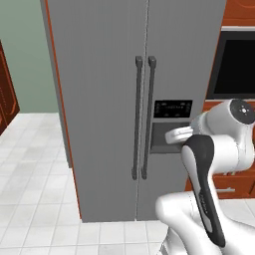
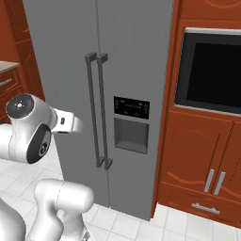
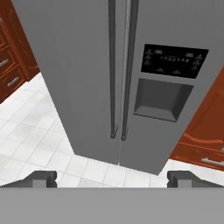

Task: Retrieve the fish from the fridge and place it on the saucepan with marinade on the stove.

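Two doors shut on one fridge [image 1: 109,99], two dark handles [image 1: 143,117] at its middle, one dispenser [image 3: 161,99]; our tool [image 3: 112,178] faces it, its two fingertips [image 3: 41,178] spread wide, holding nothing.

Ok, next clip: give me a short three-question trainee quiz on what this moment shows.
1. True or false: both doors of the fridge are shut.
2. The gripper is: A) open and empty, B) shut on a handle, C) holding a fish.
3. Which door carries the dispenser panel, seen from the front?

Key:
1. True.
2. A: the fingertips stand wide apart, short of the handles.
3. The right-hand door, beside the black wall oven.
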Controlling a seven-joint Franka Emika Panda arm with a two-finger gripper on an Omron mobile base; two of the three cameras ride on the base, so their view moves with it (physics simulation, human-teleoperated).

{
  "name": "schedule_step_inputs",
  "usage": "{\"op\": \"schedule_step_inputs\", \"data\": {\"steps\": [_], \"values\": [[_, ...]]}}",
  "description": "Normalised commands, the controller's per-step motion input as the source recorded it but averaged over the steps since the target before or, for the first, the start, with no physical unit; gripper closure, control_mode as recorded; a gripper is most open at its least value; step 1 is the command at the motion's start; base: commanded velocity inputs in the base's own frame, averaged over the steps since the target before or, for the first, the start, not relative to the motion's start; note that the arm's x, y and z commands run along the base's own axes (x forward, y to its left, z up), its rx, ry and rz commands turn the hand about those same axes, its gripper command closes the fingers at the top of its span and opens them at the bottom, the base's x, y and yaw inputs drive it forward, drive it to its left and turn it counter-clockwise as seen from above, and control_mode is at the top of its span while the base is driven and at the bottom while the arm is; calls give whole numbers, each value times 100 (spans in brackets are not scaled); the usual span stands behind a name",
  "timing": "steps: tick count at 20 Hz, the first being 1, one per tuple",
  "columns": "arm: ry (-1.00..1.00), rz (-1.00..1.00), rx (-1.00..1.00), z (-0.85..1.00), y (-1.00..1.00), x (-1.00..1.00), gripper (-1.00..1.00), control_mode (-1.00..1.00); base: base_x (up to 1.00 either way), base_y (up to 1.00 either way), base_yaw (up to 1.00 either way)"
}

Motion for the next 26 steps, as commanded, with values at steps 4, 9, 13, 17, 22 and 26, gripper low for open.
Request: {"op": "schedule_step_inputs", "data": {"steps": [4,9,13,17,22,26], "values": [[1,-10,0,0,62,25,-100,-100,0,0,0],[5,-15,0,0,42,40,-100,-100,0,0,0],[6,-19,0,0,5,48,-100,-100,0,0,0],[0,-14,0,-1,0,47,-100,-100,0,0,0],[0,-4,0,-8,0,40,-100,-100,0,0,0],[0,0,0,-14,0,56,-100,-100,0,0,0]]}}
